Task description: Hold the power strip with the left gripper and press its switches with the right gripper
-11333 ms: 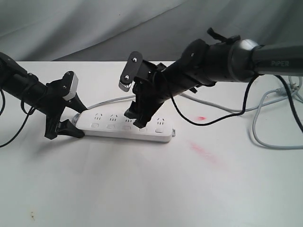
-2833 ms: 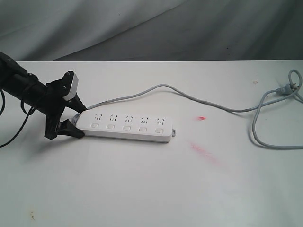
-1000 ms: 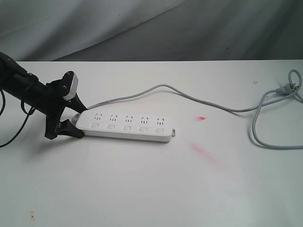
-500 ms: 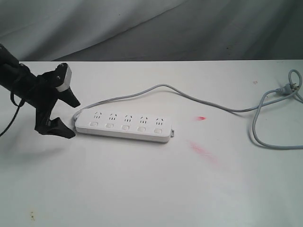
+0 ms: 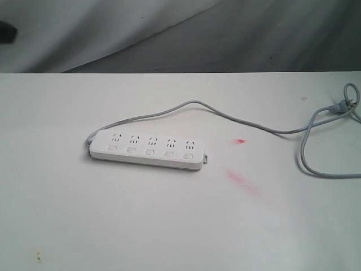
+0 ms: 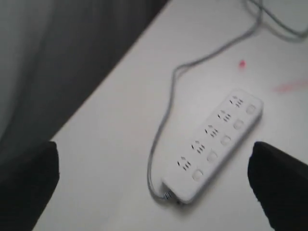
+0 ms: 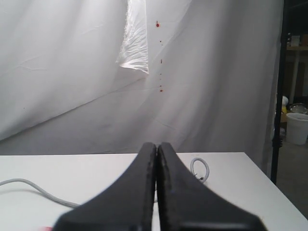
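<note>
while the left gripper (image 6: 154, 156) hangs high over the cord end of the power strip (image 6: 211, 147), jaws spread wide with nothing between them, nobody is holding anything, folks. over to the right gripper (image 7: 156, 147): jaws pressed flat together, empty, and well apart from the power strip, which its own camera does not even catch, only a bit of cord (image 7: 29, 185). so the power strip (image 5: 146, 151) lies flat and alone on the white table (image 5: 169, 231), no arm near it in the exterior view. my read: the hold is not in place and no switch is under a fingertip right now; whether the switches (image 5: 149, 152) have been pressed already, the pictures cannot tell me. now the count, in the exterior view: one power strip, five switches in a row along its near edge, five socket sets just behind them, one grey cord (image 5: 225, 117) running from its left end out to one plug (image 5: 345, 104) far off its right end, two red marks (image 5: 240, 140) just past that right end, and no grippers.
</note>
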You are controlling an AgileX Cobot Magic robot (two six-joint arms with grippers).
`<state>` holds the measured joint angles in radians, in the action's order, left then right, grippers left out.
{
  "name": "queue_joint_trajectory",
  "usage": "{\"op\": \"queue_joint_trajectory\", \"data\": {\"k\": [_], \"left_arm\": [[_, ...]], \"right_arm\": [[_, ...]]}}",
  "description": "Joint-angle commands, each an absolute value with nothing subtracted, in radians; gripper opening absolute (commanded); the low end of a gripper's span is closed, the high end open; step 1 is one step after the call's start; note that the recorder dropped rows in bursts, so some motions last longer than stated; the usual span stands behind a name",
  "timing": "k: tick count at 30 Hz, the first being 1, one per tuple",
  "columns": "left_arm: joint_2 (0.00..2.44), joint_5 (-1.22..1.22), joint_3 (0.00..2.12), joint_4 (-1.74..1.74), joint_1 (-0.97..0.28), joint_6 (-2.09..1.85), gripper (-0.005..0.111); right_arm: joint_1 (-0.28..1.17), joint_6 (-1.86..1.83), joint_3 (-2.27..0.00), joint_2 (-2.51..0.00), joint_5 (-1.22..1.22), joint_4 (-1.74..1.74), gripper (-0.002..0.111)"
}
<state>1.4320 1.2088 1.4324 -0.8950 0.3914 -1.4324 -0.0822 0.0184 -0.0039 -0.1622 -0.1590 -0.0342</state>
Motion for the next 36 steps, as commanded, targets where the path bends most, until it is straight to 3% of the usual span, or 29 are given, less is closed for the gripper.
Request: {"op": "queue_joint_trajectory", "data": {"k": [1,8,20,23,25,29,36], "left_arm": [[1.273,1.221,1.384,-1.039,0.49,-1.306,0.105],[1.062,1.221,1.228,-1.167,0.521,-1.126,0.105],[1.039,1.197,1.144,-1.336,0.519,-1.099,0.102],[1.039,1.187,1.144,-1.336,0.519,-1.097,0.084],[1.041,1.207,1.144,-1.342,0.519,-1.099,0.061],[1.046,1.221,1.144,-1.387,0.519,-1.099,-0.001],[1.046,1.201,1.144,-1.393,0.519,-1.104,0.001]], "right_arm": [[-0.079,0.017,0.0,-0.159,-0.156,-0.042,0.0],[-0.079,0.017,0.0,-0.159,-0.156,-0.042,0.0],[-0.079,0.017,0.0,-0.159,-0.156,-0.042,0.0],[-0.079,0.017,0.0,-0.159,-0.156,-0.042,0.0],[-0.079,0.017,0.0,-0.159,-0.156,-0.042,0.0],[-0.079,0.017,0.0,-0.159,-0.156,-0.042,0.0],[-0.079,0.017,0.0,-0.159,-0.156,-0.042,0.0]]}}
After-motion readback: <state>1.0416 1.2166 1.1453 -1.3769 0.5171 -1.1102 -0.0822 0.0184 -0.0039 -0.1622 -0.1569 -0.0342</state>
